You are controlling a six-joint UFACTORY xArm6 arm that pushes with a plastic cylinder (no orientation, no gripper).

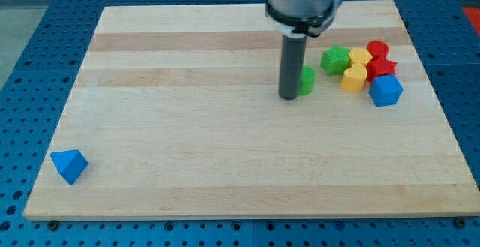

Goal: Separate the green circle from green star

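Note:
The green circle [307, 80] lies on the wooden board, partly hidden behind my rod. My tip [289, 96] rests on the board right against the circle's left side. The green star [335, 58] lies a little to the circle's upper right, with a narrow gap between them. The star touches the cluster of other blocks on its right.
To the right of the star sit a yellow block [361, 55], a yellow hexagon-like block [353, 77], a red block [377, 50], a red star-like block [382, 67] and a blue block [385, 91]. A blue triangle [69, 164] lies at the board's [225, 157] lower left corner.

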